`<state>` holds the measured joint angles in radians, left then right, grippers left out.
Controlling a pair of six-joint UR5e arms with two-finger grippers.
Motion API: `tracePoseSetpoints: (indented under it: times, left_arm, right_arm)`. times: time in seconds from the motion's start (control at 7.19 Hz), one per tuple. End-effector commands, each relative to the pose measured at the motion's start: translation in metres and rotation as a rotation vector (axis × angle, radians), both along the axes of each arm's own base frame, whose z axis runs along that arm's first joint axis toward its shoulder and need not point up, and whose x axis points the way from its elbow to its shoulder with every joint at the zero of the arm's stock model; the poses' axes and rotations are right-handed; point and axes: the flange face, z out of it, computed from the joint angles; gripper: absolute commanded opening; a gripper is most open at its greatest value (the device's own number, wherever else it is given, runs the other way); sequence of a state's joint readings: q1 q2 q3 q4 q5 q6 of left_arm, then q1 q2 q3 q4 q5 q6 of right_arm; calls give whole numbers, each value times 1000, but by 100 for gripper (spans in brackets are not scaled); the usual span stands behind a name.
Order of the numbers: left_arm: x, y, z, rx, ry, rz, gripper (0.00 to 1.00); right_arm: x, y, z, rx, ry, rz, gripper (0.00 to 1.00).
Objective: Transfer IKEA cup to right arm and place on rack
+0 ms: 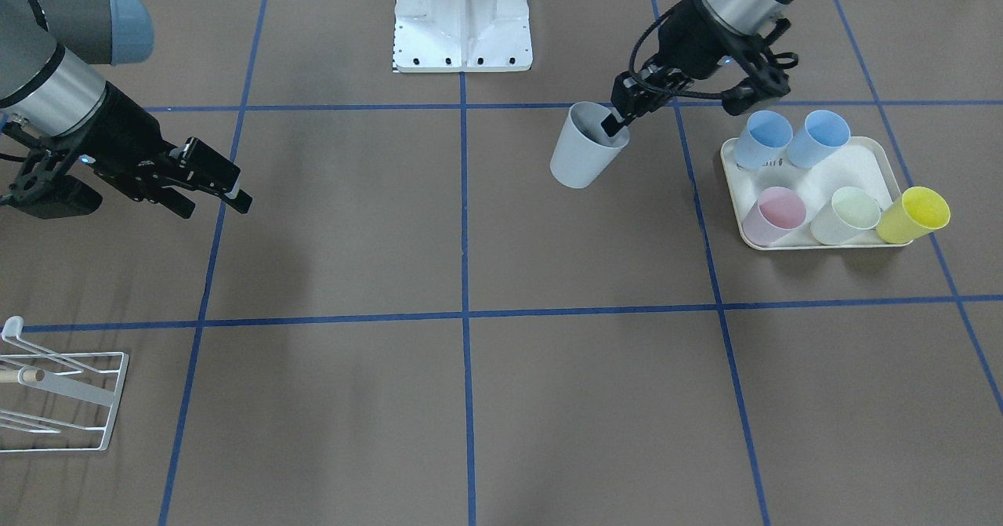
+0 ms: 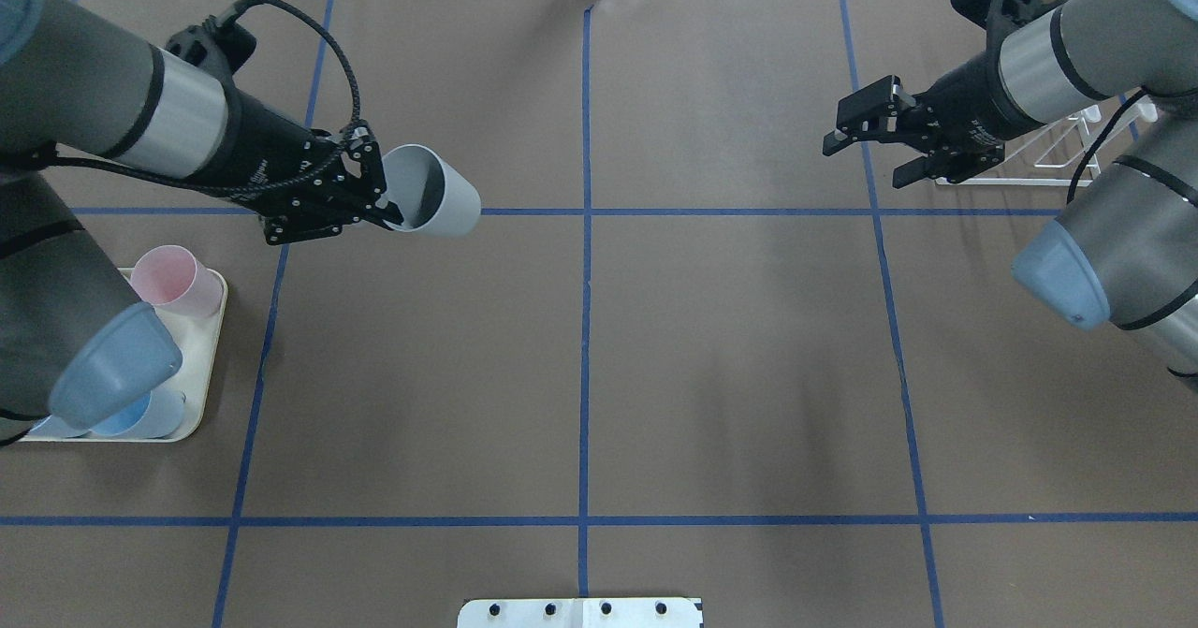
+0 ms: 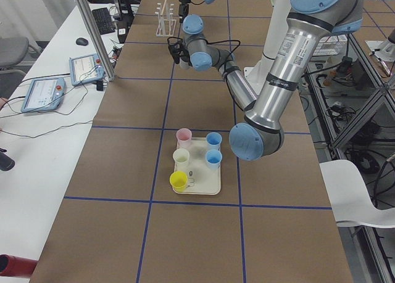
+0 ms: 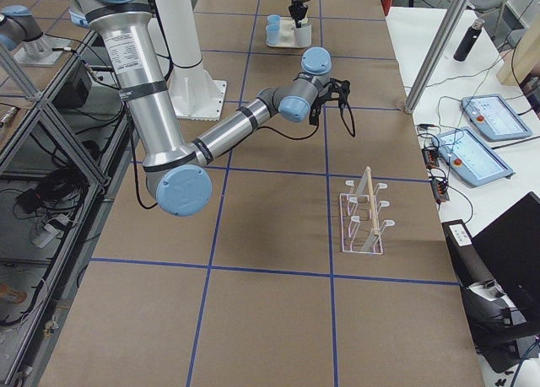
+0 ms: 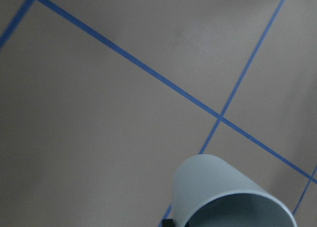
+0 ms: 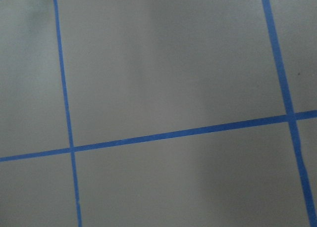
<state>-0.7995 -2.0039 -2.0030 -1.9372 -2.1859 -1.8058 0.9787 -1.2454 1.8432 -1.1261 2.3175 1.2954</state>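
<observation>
Nearest the operators, a small white wire rack (image 1: 78, 389) with a pale wooden dowel stands on the brown table taped with blue grid lines (image 1: 548, 400). Behind it the silver-grey right arm (image 1: 55, 95) hangs over the table. Its black two-finger right gripper (image 1: 218, 206) has its jaws spread wide around nothing, well apart from the rack.

Across the table, a cream rectangular tray (image 1: 858, 169) carries a pink cup (image 1: 776, 214), a pale green cup (image 1: 850, 214) and a yellow cup (image 1: 913, 214) (this one at the tray's corner). Two sky-blue cups (image 1: 764, 138) stand behind them.

Nearer the front than the blue cups, the black left gripper (image 1: 615, 122) pinches the rim of the tilted pale grey-blue cup (image 1: 584, 154), one finger inside its mouth. Farthest stands the white base plate (image 1: 462, 16).
</observation>
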Motion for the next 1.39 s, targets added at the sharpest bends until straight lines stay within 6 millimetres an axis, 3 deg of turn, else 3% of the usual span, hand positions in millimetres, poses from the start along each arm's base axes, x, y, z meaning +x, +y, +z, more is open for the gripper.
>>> tracePoseSetpoints:
  times: [0.0, 0.42, 0.69, 0.83, 0.97, 1.25]
  left_arm:
    - [39, 12, -14, 5, 176, -155, 0]
    - [36, -2, -4, -57, 469, -338, 0]
    - [59, 7, 14, -33, 640, -389, 0]
    - [60, 7, 19, -23, 671, -390, 0]
    - [61, 9, 16, -20, 684, -384, 0]
    - [83, 29, -16, -14, 742, -324, 0]
  right_arm:
    - [-5, 7, -21, -26, -114, 40, 99]
    - [-4, 13, -39, -93, -266, 138, 99]
    - [-7, 17, -44, -131, -344, 168, 99]
    - [-7, 17, -48, -148, -387, 221, 99]
    - [-11, 21, -52, -214, -460, 270, 99]
    - [-34, 42, -64, -288, -610, 303, 99]
